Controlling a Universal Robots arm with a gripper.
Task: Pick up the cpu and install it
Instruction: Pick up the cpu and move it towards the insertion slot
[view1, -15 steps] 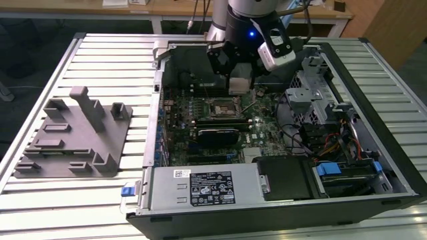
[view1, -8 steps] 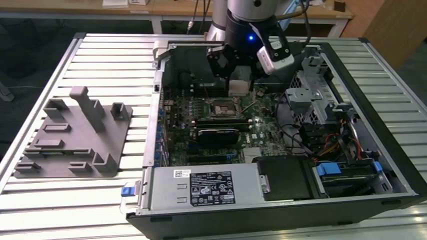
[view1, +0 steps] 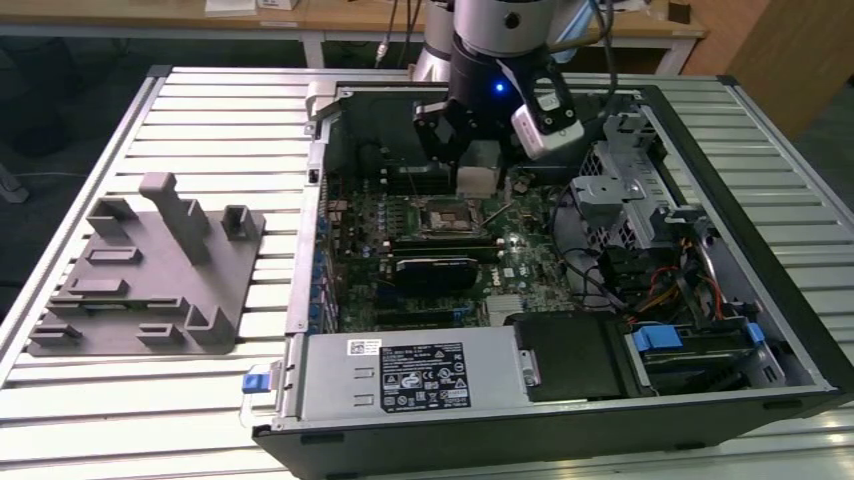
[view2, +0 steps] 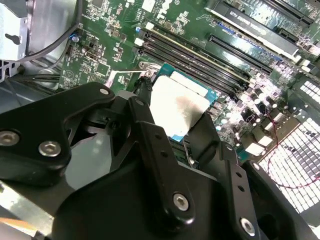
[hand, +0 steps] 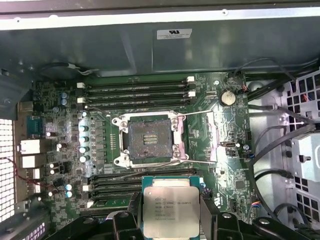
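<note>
Right, status: my gripper (hand: 171, 220) is clamping the cpu (hand: 171, 212), with one finger (hand: 136, 216) on each of two opposite edges. The silver lid is facing the camera in the first wrist view. The second wrist view is showing the same grip: the chip (view2: 177, 105) is sitting flat between the black fingers (view2: 205, 132), and its teal-edged substrate is poking out past them.

The cpu is hanging in the air inside the open computer case (view1: 747, 330), above the green motherboard (hand: 230, 155). It isn't touching the board. In the exterior view I'm holding it (view1: 478, 180) near the far wall of the case, close to the CPU socket (view1: 447, 217).

The socket (hand: 149, 140) is lying open, with the dark contact field exposed inside its metal frame and nothing seated in it. Memory slots (hand: 135, 92) are running along both sides of it.

The grey plastic fixture (view1: 147, 270) is sitting on the slatted table (view1: 200, 120) outside the case, well apart from me, toward the exterior view's left.
</note>
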